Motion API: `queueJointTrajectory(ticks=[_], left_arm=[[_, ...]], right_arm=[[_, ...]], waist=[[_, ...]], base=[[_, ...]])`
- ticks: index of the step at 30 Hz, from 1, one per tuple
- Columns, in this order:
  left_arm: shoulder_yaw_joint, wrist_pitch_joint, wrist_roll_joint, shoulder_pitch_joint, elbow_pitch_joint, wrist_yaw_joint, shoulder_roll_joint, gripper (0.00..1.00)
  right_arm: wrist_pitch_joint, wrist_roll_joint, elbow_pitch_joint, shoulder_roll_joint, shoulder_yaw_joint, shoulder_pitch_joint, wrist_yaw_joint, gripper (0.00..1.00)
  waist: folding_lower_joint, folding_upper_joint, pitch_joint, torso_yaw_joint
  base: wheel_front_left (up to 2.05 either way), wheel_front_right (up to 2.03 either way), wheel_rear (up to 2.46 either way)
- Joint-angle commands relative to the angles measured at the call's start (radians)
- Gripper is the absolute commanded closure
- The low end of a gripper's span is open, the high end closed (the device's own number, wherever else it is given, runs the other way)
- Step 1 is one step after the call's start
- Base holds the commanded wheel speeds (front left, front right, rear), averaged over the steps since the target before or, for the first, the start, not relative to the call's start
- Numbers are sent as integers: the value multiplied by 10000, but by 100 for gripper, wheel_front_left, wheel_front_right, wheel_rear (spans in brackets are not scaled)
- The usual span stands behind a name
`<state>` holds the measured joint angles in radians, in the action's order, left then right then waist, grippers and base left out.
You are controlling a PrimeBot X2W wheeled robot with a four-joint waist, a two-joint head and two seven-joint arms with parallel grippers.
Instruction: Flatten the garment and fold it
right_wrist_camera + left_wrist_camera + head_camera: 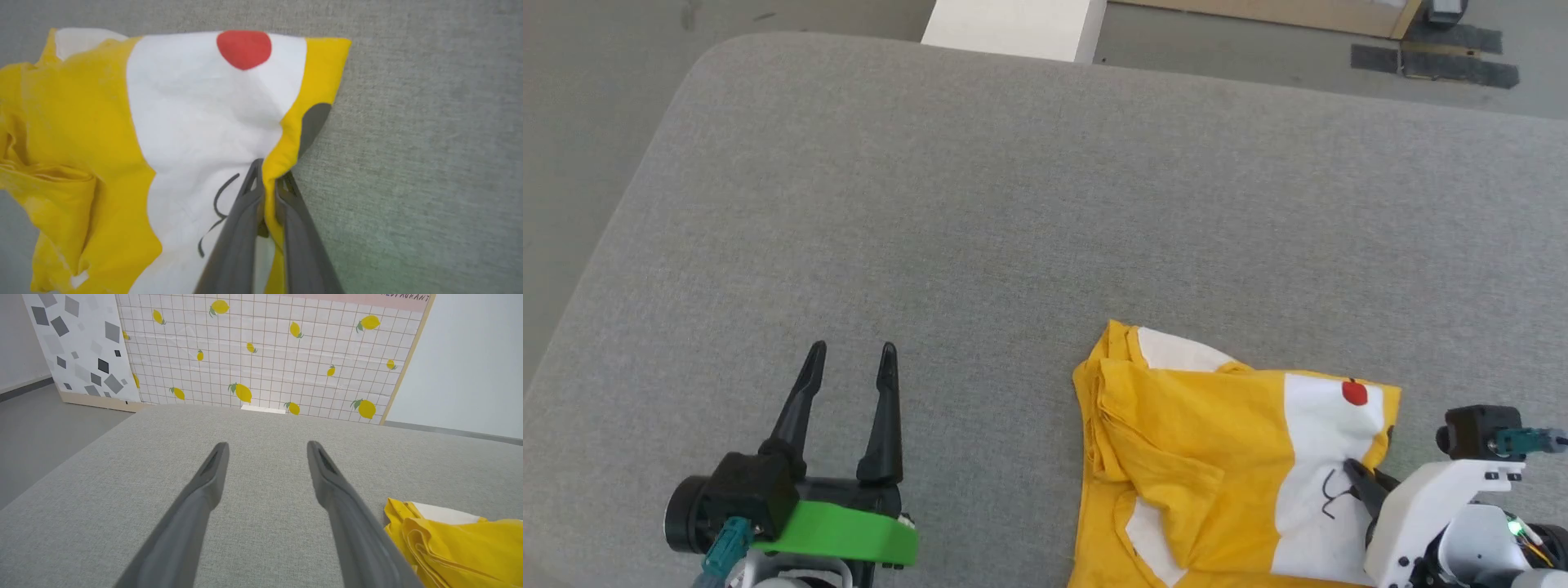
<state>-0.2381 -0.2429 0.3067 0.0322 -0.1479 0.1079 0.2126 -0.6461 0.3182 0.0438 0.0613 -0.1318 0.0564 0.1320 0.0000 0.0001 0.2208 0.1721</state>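
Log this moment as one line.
garment: bunched, not yet flat, on grey surface | right gripper: shut on garment edge | left gripper: open, apart from garment

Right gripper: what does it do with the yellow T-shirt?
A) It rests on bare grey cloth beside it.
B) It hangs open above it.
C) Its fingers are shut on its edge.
C: the right gripper pinches a yellow fold at the edge of the T-shirt between its fingers.
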Motion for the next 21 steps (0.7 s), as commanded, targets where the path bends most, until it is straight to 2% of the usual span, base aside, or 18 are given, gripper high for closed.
queueJointTrajectory(ticks=[1, 4, 8, 21], left_arm=[[-1, -11, -143, -219, -79, 64, 83, 0], [1, -5, -228, -236, -152, 106, 159, 0], [7, 94, -251, -341, -126, 63, 337, 0], [1, 415, -400, -814, -363, 48, 682, 0]], right_arm=[[84, 66, -70, -61, 97, -197, -13, 100], [161, 5, 12, 7, 144, -475, -13, 100], [6, -201, -87, 603, 308, -1118, -13, 100], [-592, -414, -821, 3099, 1197, -3354, -13, 100]], waist=[[0, -1, -148, -145], [0, -1, -339, -401], [0, -1, -676, -1052], [0, -1, -479, -2935]], base=[[0, 0, 0], [0, 0, 0], [0, 0, 0], [0, 0, 0]])
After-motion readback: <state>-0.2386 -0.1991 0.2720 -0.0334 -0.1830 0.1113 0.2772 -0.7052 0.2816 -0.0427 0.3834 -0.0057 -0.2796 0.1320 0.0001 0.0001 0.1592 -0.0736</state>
